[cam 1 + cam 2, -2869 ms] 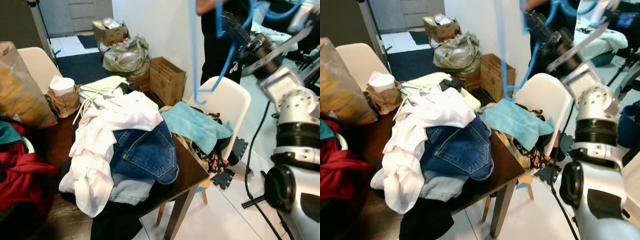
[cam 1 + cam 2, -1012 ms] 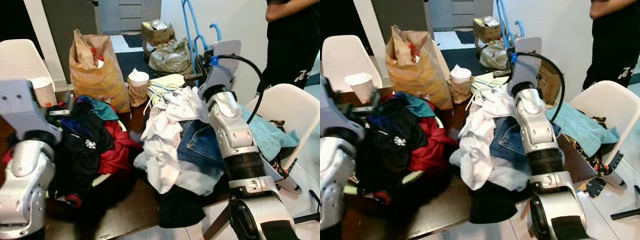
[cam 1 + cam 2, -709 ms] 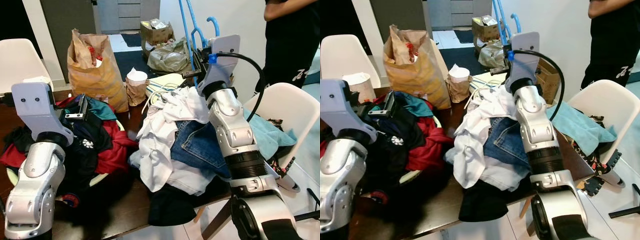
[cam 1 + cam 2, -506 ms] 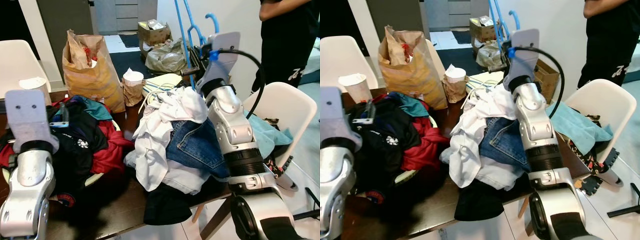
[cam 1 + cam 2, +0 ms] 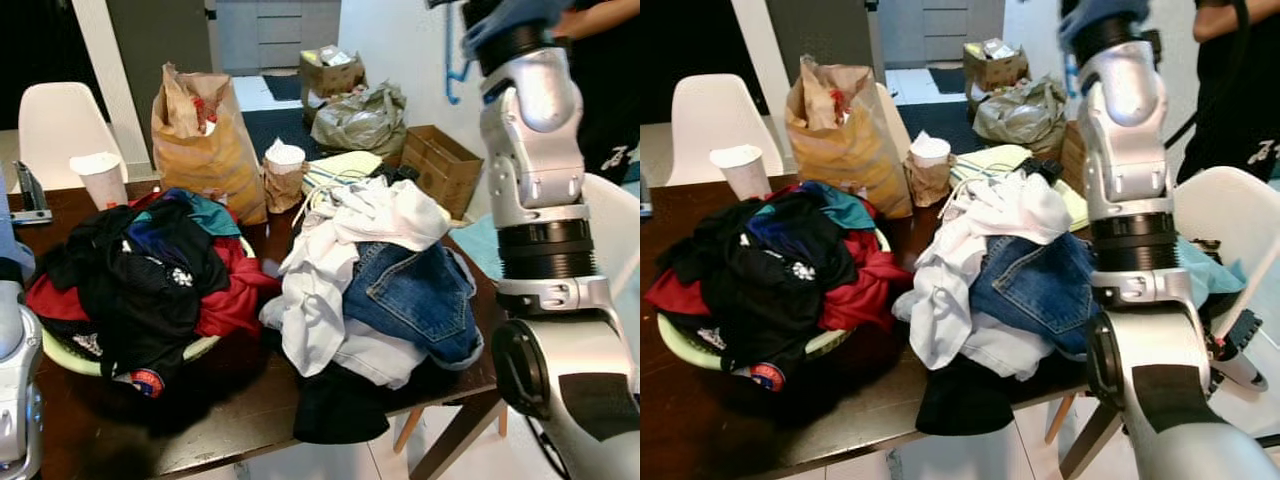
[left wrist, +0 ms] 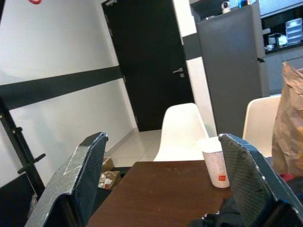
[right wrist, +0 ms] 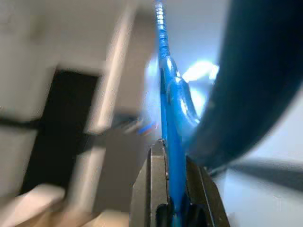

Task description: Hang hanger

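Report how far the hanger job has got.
Done: the blue hanger is picked up, clamped between the right gripper fingers. In hand: the right arm is raised high, with part of the hanger dangling by the wall. Left: hooking it on; no rail is visible. The left gripper is open over the table.

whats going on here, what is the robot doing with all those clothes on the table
The robot's right end effector is shut on a blue hanger, with that arm raised high beside the table. The left end effector is open and hovers over the table's far end near a paper cup. A pile of white clothes and jeans and a basket of dark and red clothes lie untouched.
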You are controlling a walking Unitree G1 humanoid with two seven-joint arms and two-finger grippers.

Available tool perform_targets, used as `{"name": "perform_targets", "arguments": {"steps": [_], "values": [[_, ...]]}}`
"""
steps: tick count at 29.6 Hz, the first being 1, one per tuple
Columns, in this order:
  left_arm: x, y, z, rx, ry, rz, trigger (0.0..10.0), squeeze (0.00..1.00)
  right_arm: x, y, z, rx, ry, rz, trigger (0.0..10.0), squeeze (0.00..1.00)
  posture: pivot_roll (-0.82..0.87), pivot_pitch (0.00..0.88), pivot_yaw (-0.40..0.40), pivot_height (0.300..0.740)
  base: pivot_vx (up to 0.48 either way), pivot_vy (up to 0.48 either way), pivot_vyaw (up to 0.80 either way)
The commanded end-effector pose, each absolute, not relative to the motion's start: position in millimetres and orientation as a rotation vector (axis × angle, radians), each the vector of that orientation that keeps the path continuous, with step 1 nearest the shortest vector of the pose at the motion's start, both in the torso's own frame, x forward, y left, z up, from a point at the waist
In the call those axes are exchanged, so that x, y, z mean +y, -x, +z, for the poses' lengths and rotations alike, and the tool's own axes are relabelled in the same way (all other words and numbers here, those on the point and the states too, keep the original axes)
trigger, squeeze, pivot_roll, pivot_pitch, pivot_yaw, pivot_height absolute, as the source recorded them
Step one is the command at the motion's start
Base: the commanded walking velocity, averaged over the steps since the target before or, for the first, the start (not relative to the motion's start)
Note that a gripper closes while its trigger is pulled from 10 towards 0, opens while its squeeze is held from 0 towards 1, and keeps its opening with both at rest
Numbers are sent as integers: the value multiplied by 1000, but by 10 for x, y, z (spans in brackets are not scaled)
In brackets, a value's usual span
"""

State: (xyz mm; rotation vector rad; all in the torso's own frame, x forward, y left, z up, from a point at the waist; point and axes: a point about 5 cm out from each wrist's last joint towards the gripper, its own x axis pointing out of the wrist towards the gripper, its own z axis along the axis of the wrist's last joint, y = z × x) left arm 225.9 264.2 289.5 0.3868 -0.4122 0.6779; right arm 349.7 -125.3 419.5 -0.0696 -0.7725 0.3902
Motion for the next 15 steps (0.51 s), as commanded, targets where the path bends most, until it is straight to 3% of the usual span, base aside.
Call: {"name": "perform_targets", "arguments": {"steps": [1, 2, 3, 4, 5, 15], "values": [[2597, -2260, 2836, -382, -370, 673, 10000, 0, -1074, -3510, 4030, -590, 47, 574, 10000, 0, 38, 42, -25, 736, 0, 0, 0], [2584, -2274, 2770, -350, -345, 667, 10000, 0, -1039, -3542, 3866, -438, 60, 641, 10000, 0, 36, 45, -24, 736, 0, 0, 0], [2584, -2274, 2770, -350, -345, 667, 10000, 0, -1039, -3542, 3866, -438, 60, 641, 10000, 0, 36, 45, -24, 736, 0, 0, 0], [2585, -2292, 2667, -304, -301, 661, 10000, 0, -1042, -3554, 3602, -233, 100, 718, 10000, 0, 30, 46, -24, 736, 0, 0, 0], [2590, -2298, 2627, -287, -285, 659, 10000, 0, -1052, -3543, 3500, -162, 119, 746, 10000, 0, 30, 46, -24, 736, 0, 0, 0], [2619, -2350, 2456, -216, -237, 626, 10000, 0, -1164, -3709, 3108, 27, 51, 628, 10000, 0, 20, 49, -25, 736, 0, 0, 0]]}}
